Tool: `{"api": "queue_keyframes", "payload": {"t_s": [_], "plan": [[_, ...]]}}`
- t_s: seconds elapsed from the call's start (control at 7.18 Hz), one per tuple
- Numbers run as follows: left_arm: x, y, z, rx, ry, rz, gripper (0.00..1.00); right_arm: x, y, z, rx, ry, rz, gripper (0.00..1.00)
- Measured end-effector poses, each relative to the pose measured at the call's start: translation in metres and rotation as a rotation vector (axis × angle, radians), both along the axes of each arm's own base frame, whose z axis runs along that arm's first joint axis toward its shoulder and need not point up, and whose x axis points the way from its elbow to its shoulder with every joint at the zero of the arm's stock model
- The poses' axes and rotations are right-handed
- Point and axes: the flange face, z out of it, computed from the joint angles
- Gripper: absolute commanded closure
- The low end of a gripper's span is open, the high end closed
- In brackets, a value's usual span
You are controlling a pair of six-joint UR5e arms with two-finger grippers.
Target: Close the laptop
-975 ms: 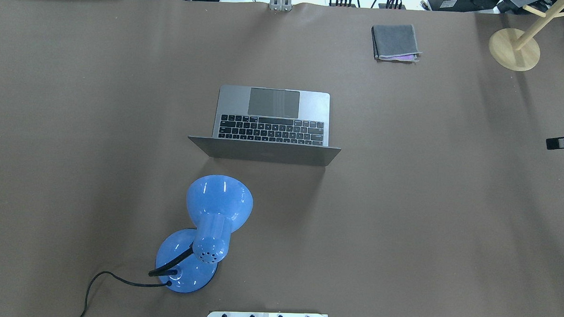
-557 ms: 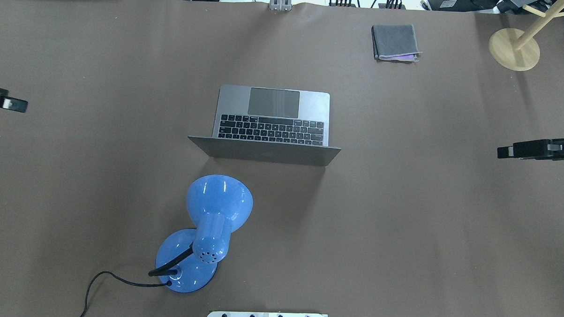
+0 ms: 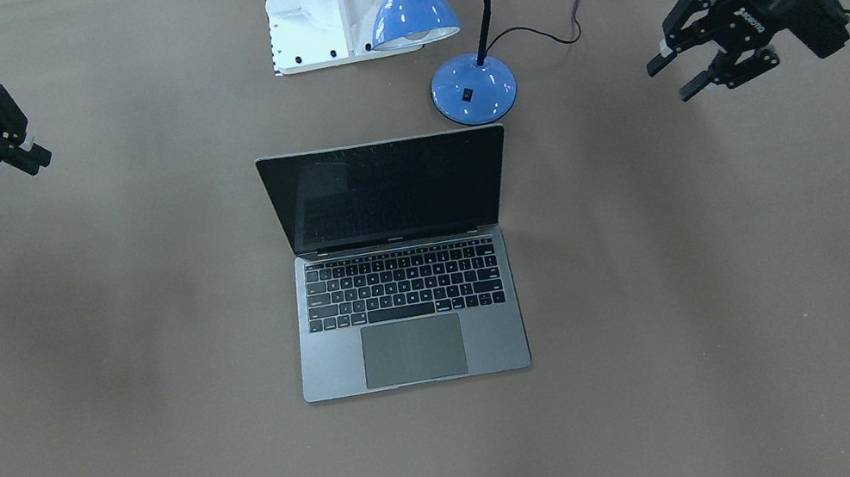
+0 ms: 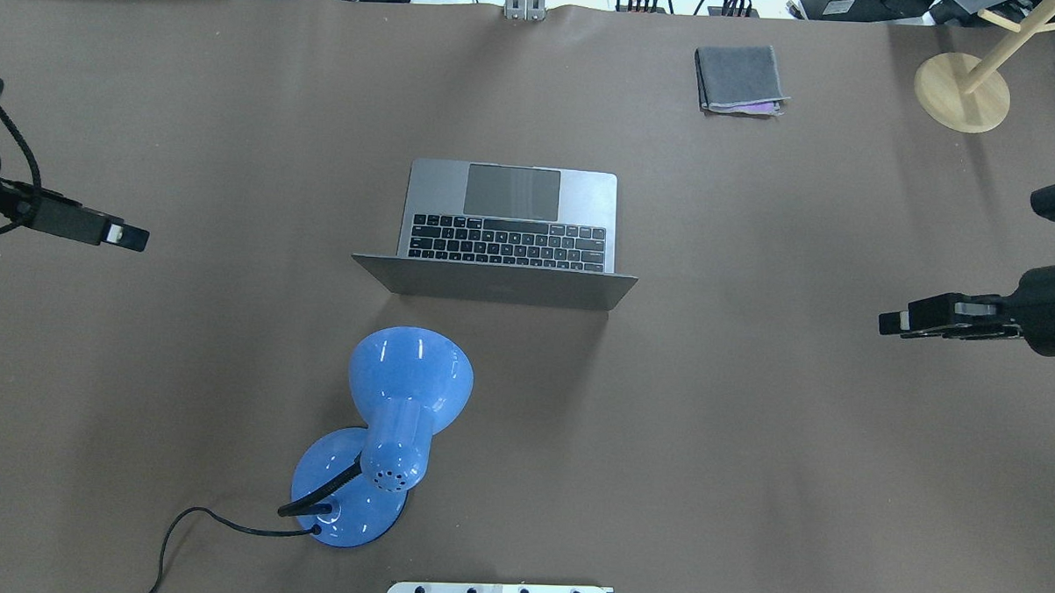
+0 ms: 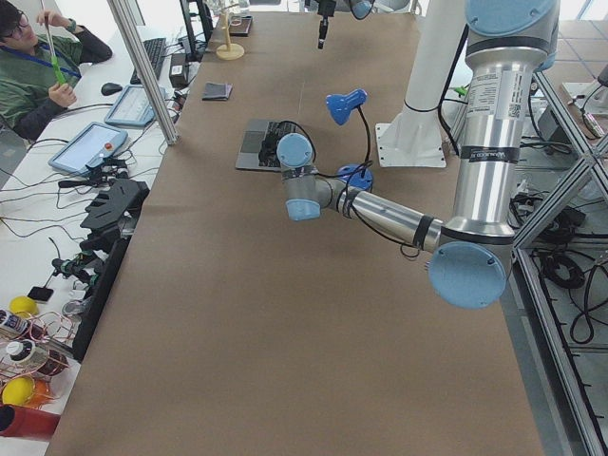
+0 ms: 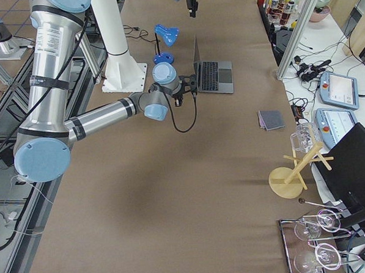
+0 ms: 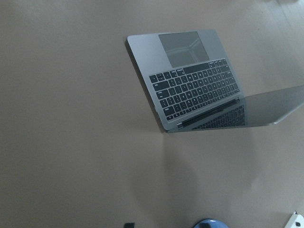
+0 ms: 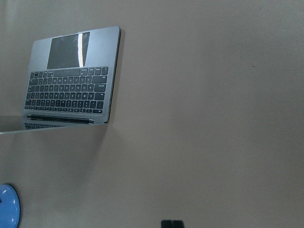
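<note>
The laptop (image 3: 403, 295) sat open at the middle of the desk (image 3: 712, 328), its lid upright and its back toward the robot, so either arm could likely push it down from behind. The left claw (image 3: 670, 80) hung wide and empty, far off to one side. The right claw (image 3: 29, 151) was nearly closed.

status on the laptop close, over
Copy: left gripper open, right gripper nearly closed, both off the laptop. Lid up, untouched. Behind lid, blue lamp, not blocking.

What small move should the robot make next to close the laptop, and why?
Probably bring the open left end effector inward, to the top edge of the slim grey metal laptop: its lid stands open, and this end effector hovers far aside.
</note>
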Motion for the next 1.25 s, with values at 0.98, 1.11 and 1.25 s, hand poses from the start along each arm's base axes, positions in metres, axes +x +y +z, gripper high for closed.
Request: {"api": "queue_keyframes", "payload": {"t_s": [0.98, 1.11, 1.25], "plan": [[0.119, 0.029, -0.086, -0.145, 0.102, 0.157, 1.0, -0.139, 0.046, -0.087, -0.002, -0.137, 0.077, 1.0], [0.133, 0.028, -0.098, -0.152, 0.113, 0.149, 1.0, -0.149, 0.047, -0.093, 0.002, -0.143, 0.082, 1.0], [0.142, 0.027, -0.104, -0.16, 0.12, 0.144, 1.0, -0.158, 0.045, -0.105, 0.003, -0.143, 0.087, 1.0]]}}
